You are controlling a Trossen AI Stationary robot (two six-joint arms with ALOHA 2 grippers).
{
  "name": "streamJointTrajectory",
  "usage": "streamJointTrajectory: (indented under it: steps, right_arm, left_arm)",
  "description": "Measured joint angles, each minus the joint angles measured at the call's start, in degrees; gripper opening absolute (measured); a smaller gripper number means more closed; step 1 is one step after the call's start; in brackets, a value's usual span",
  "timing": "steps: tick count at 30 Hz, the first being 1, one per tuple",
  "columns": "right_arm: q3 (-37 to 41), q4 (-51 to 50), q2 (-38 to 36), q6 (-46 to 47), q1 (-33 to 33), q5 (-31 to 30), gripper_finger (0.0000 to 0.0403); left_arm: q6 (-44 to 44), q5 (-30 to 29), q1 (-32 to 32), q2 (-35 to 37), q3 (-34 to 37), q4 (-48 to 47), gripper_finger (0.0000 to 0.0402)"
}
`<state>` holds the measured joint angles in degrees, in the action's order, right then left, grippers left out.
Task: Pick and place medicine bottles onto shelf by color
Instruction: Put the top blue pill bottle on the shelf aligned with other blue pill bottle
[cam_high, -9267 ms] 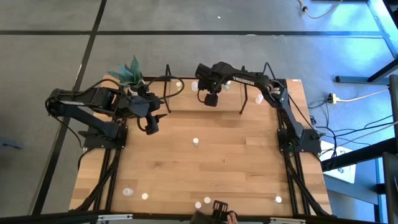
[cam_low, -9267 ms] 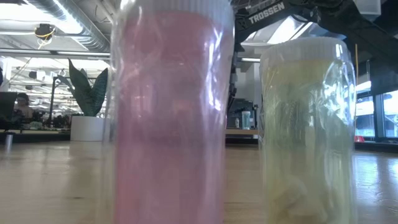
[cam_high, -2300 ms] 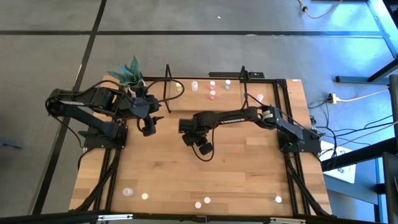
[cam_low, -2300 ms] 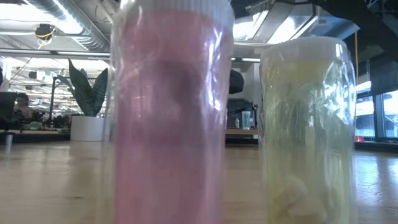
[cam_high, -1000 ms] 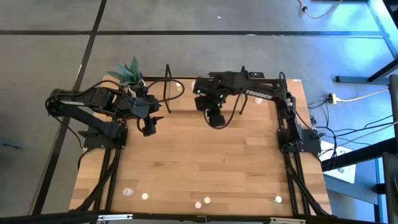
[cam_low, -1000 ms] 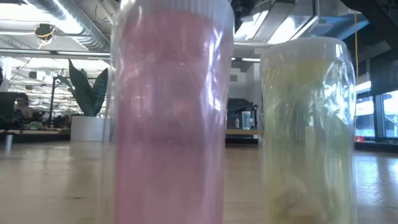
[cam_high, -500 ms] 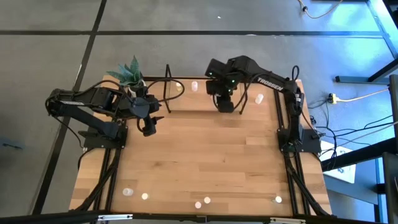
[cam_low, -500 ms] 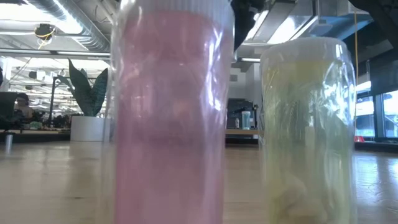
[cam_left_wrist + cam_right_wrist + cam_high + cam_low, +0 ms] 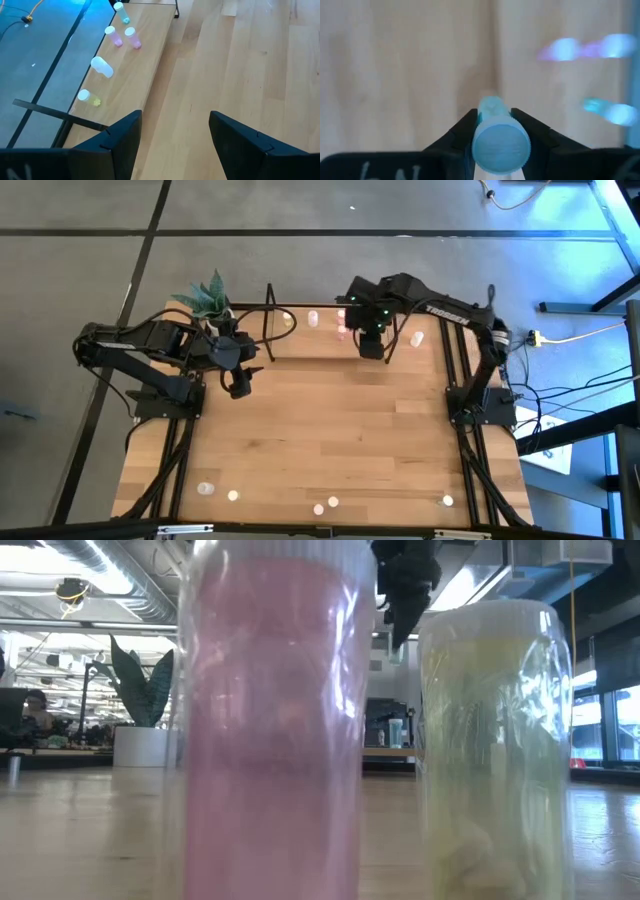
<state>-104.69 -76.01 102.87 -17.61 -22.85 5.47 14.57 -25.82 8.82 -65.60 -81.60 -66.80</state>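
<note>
The wooden table [image 9: 330,430] fills the high view, and the shelf [image 9: 300,330] runs along its twelve-o'clock edge, a light board between thin black frames. Over the shelf's right half hangs the right gripper [image 9: 371,346], its fingers clamped on a blue-green bottle [image 9: 501,142] held across the body just under the cap (the cap faces the wrist camera, so the grip sits high on the cylinder). On the board, towards ten o'clock from that gripper, stand a pale bottle [image 9: 313,318] and the pink bottles [image 9: 342,325]; a white bottle [image 9: 416,338] lies at three o'clock from it. The left gripper [image 9: 240,383] waits at about nine o'clock on the table, fingers apart and empty. Five more medicine bottles [image 9: 232,495] sit strung along the six-o'clock edge.

These bottles look like light, stiff, smooth plastic, so I would judge them easy to lift but prone to slip or tip when released. A squeeze across the middle of the body, with the bottle kept upright, seems the safest hold; pinching the cap alone risks rotation.
</note>
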Motion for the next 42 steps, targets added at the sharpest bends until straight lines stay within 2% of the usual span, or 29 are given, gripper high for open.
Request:
streamJointTrajectory:
  steps: [4, 11, 16, 27, 30, 33, 42]
  right_arm:
    - [5.0, 6.8, -3.1, 7.6, -1.4, -4.5, 0.0112]
    - [5.6, 7.6, -1.7, 23.1, -3.8, -11.6, 0.0112]
    - [5.6, 8.1, 0.3, 23.3, -5.6, -11.6, 0.0112]
    - [5.6, 9.1, 5.0, -4.1, -6.3, -10.2, 0.0112]
    - [5.6, 9.8, 5.0, -10.2, -7.3, -6.5, 0.0112]
    - [5.7, 10.1, 5.0, -11.6, -8.9, -3.4, 0.0112]
    - [12.4, 15.5, 5.3, -14.5, -11.5, -3.4, 0.0112]
  left_arm:
    - [-0.1, -0.5, -0.1, 0.0, 0.0, 0.0, 0.0226]
    - [-0.1, -0.6, -0.3, 0.0, 0.0, 0.0, 0.0226]
    - [-0.1, -0.6, -0.3, 0.0, 0.0, 0.0, 0.0226]
    - [-0.1, -0.6, -0.3, 0.0, 0.0, 0.0, 0.0226]
    - [-0.1, -0.6, -0.3, 0.0, 0.0, 0.0, 0.0226]
    - [-0.1, -0.6, -0.3, 0.0, 0.0, 0.0, 0.0226]
    - [-0.1, -0.6, -0.3, 0.0, 0.0, 0.0, 0.0226]
